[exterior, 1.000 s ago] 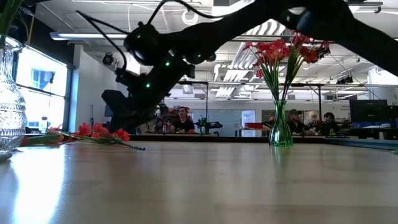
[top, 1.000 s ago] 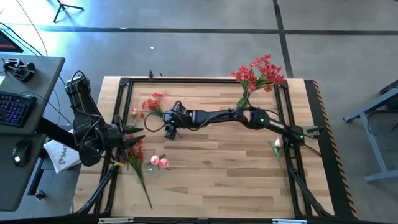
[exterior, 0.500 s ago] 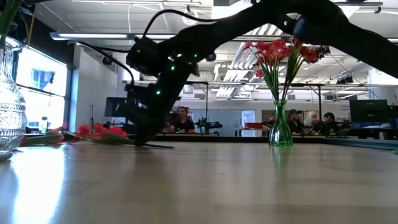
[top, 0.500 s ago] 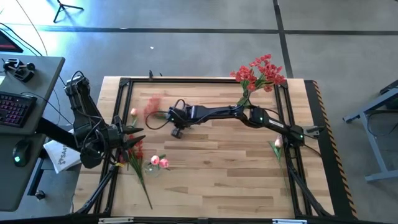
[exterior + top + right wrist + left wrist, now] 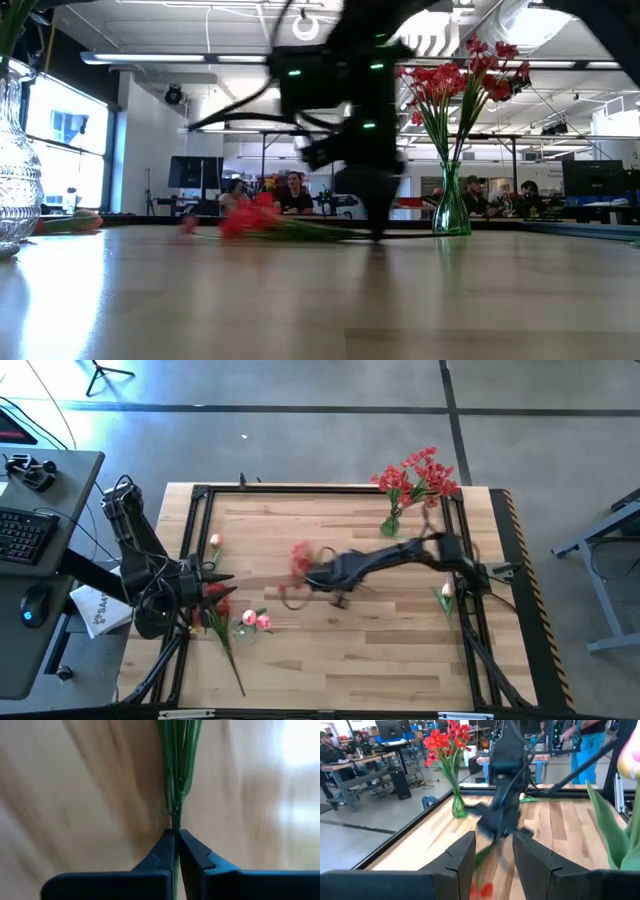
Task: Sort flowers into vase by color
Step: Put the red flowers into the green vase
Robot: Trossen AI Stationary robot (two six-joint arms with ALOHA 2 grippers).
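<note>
A red flower (image 5: pixel 300 560) lies low over the table's middle, its blossom (image 5: pixel 245 222) toward the left and its green stem (image 5: pixel 177 765) running to my right gripper (image 5: pixel 335 592), which is shut on it and points steeply down. My left gripper (image 5: pixel 222 582) hovers at the table's left edge, open (image 5: pixel 492 837). Below it another red flower (image 5: pixel 220 605) lies on the wood. A green vase (image 5: pixel 392 525) at the far right holds red flowers (image 5: pixel 455 80). A clear glass vase (image 5: pixel 15 160) with pink buds (image 5: pixel 255 621) stands near the left. My right gripper pinches the red flower's bare stem end (image 5: pixel 175 822) between its two fingertips. The fingers come from above, pointing steeply down to the tabletop (image 5: pixel 377 232). The stem leads away from the fingers, and the blossom trails at table height toward the left.
A pink bud (image 5: pixel 215 542) lies near the far left, and another pink flower (image 5: pixel 446 592) at the right edge. A dark frame (image 5: pixel 330 488) borders the table. Bare wood lies along the near side. People sit in the room behind (image 5: pixel 292 190).
My right gripper has shut on the red flower's stem at the far left, tipped to point steeply down, and swept quickly toward the table's middle and near side. The flower has slid along with it, blossom trailing.
</note>
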